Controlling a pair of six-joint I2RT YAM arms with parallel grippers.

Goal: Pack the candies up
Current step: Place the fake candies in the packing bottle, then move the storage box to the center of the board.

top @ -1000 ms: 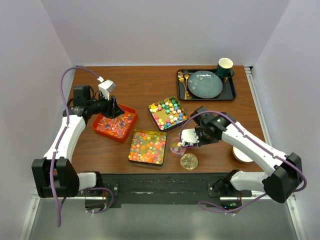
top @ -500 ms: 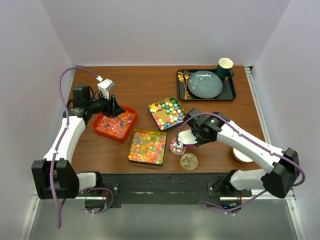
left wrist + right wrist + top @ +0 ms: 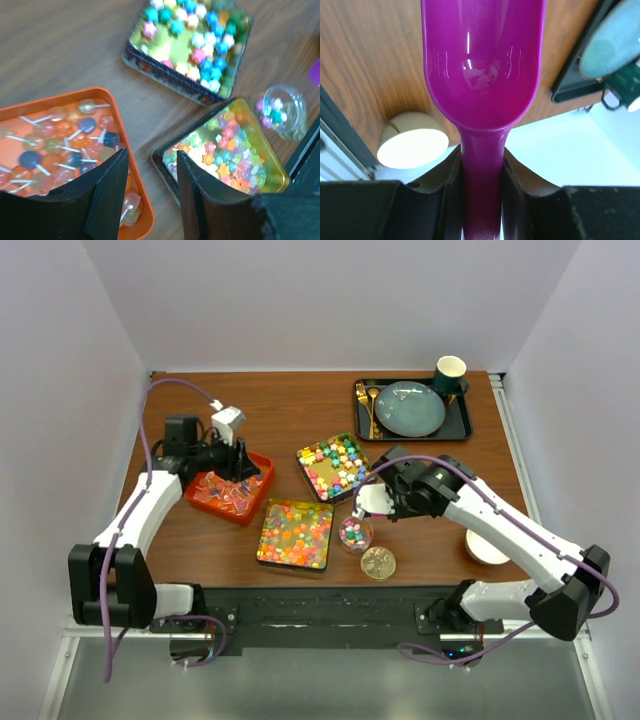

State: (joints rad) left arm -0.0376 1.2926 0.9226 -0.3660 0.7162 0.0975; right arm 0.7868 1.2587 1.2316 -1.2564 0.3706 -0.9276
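Pastel star candies fill a patterned square tin, also in the left wrist view. A gold square tin holds orange, yellow and green candies. A small clear cup with a few candies stands right of it. My right gripper is shut on the handle of an empty magenta scoop, held just above and behind the cup. My left gripper is open and empty over the back right part of an orange tray of lollipops.
A round gold lid lies in front of the cup. A cream round container sits at the right front. At the back right, a black tray holds a teal plate, gold cutlery and a dark green cup.
My right gripper has lifted the scoop away from the clear cup. My left gripper has shifted a little to the right over the orange tray.
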